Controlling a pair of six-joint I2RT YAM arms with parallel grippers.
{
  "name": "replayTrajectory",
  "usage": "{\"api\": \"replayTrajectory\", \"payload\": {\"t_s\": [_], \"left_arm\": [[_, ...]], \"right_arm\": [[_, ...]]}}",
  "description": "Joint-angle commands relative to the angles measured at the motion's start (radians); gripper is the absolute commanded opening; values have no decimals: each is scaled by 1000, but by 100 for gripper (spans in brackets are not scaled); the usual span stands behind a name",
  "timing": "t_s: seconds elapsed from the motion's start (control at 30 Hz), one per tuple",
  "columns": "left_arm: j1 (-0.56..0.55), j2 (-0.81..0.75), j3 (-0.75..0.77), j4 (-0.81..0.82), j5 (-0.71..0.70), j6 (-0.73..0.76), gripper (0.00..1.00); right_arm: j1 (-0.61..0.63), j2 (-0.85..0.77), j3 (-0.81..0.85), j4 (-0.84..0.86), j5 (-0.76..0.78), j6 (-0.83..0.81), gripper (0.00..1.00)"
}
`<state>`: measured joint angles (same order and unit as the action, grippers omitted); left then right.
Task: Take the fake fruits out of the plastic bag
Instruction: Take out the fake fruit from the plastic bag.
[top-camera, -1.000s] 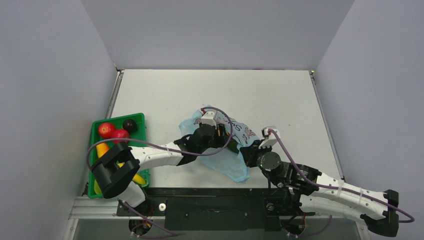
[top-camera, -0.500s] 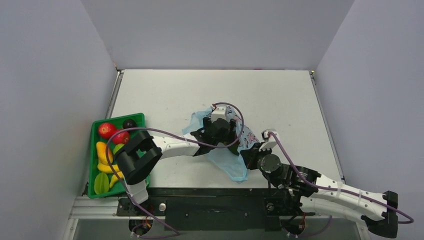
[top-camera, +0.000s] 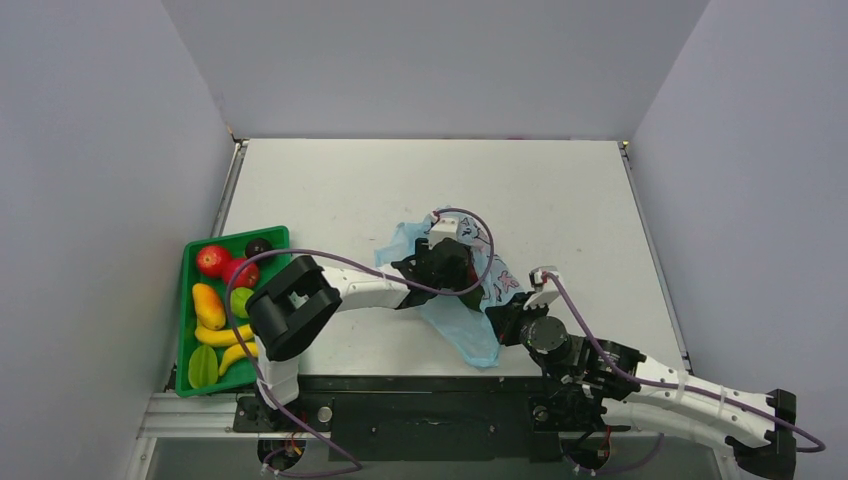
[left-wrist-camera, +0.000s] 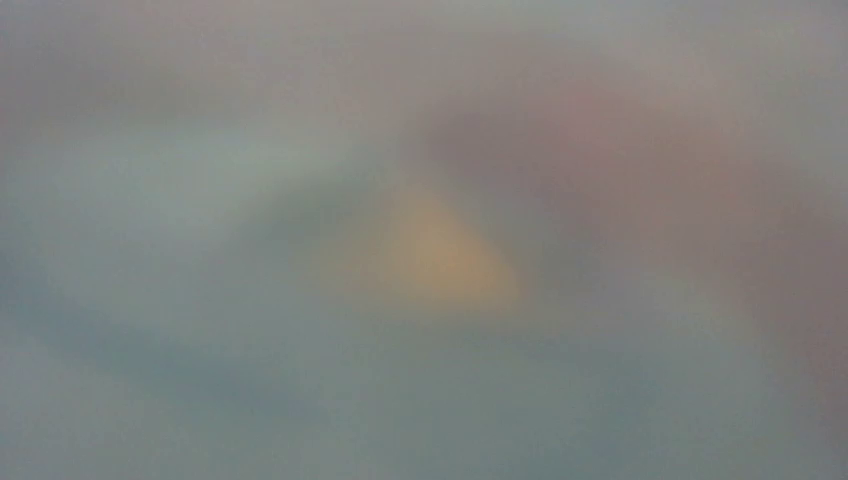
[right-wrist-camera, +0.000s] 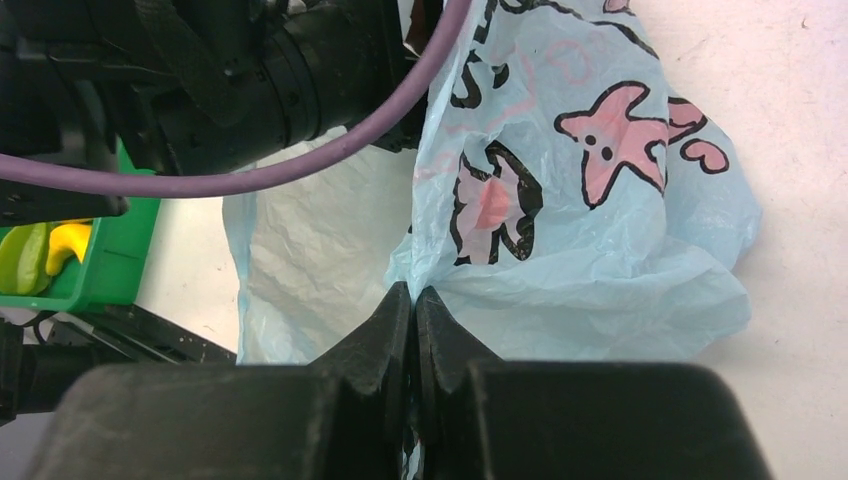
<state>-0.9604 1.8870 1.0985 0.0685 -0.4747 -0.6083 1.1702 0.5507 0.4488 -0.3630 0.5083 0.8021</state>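
Pushed deeper since a second ago, the left hand (top-camera: 450, 270), grip untellable, probes the thin light-blue plastic bag (right-wrist-camera: 600, 250) near 6 o'clock on the white table (top-camera: 560, 200); should the right hand (right-wrist-camera: 412, 300), pinched shut on its 4 o'clock edge, slip, film could smother the blurred yellow fake fruit (left-wrist-camera: 430, 255) inside.

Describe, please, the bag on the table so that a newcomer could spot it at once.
On the white table, just beyond the two arms' bases, lies the plastic bag. It is crumpled, thin and light blue with pink, black-outlined figures, unlike the rigid green tray at the left edge.
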Motion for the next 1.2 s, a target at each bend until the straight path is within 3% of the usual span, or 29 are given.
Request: {"api": "replayTrajectory", "payload": {"t_s": [0.0,0.17,0.27,0.4,0.63,0.83,1.0,1.07,1.13,1.17], "left_arm": [[5,-119,6,-19,51,24,25],[7,-235,-83,-23,146,16,8],[13,-318,-140,-7,302,17,0],[14,-396,-190,-49,495,12,0],[38,-644,-346,-99,645,-62,0],[128,-893,-367,-374,662,-50,0],[294,-1036,-273,-627,680,78,0],[348,-1066,-211,-730,635,133,0],[390,-1073,-159,-830,522,171,0],[418,-1065,-133,-889,399,171,0]], "right_arm": [[-5,-6,-12,8,14,9,0],[-5,0,-7,7,35,-15,0],[-6,6,0,6,53,-30,0],[-9,15,4,9,68,-44,0],[-31,36,5,30,44,-49,0],[-54,45,5,41,22,-50,0],[-66,46,5,47,5,-57,0],[-73,46,8,46,-1,-60,0],[-80,47,11,46,-10,-63,0],[-83,50,13,47,-20,-65,0]]}}
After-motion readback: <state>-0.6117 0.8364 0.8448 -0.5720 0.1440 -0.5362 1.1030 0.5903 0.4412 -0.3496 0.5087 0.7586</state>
